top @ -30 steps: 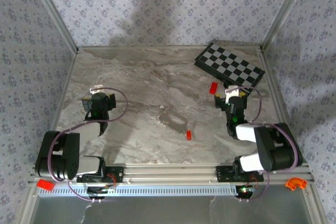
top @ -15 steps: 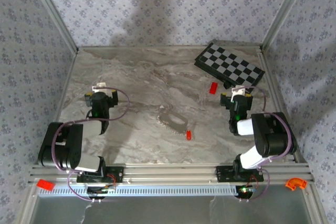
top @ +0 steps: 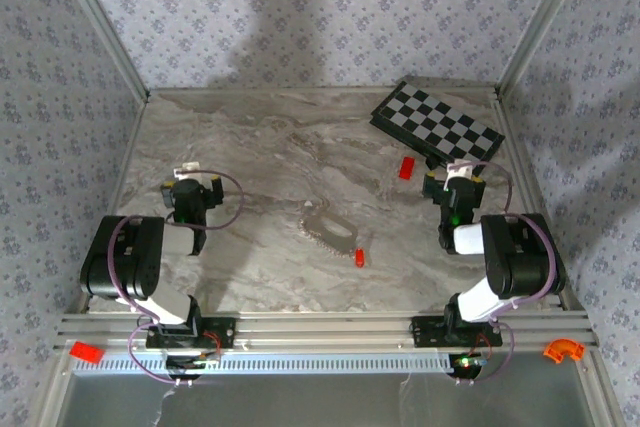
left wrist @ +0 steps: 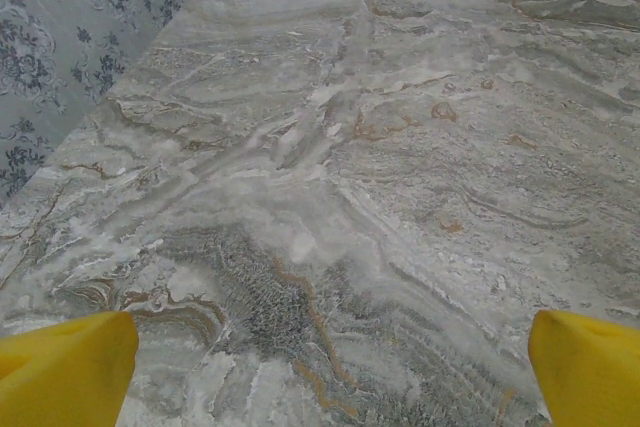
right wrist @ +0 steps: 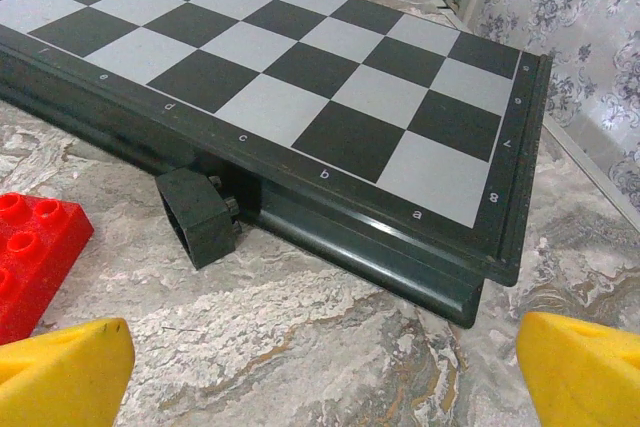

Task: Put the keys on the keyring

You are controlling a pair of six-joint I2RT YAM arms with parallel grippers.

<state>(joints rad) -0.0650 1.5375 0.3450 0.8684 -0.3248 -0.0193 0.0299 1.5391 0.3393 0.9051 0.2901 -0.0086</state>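
Keys (top: 328,228) lay flat near the tabletop (top: 250,147) centre, a grey metal cluster with a small red-orange bit (top: 358,258) at its 5 o'clock. The keyring was too small to tell apart.

Left fingers (left wrist: 70,367) were spread wide, holding nothing, at 9 o'clock from the keys and well apart from them. Right fingers (right wrist: 60,372) were also wide and empty at 3 o'clock, facing the chessboard (right wrist: 300,57), with the red brick (right wrist: 35,247) at their 10 o'clock.

Risks:
- Thin metal on hard marble would likely skid or get pushed rather than pinched.
- The right fingers could clip the red brick or the black one by the board when swinging in.
- Threading needs both arms aligned.

Writing: the board rim read a, b, c, d, e, with an 8 at the corner. No brand was seen.
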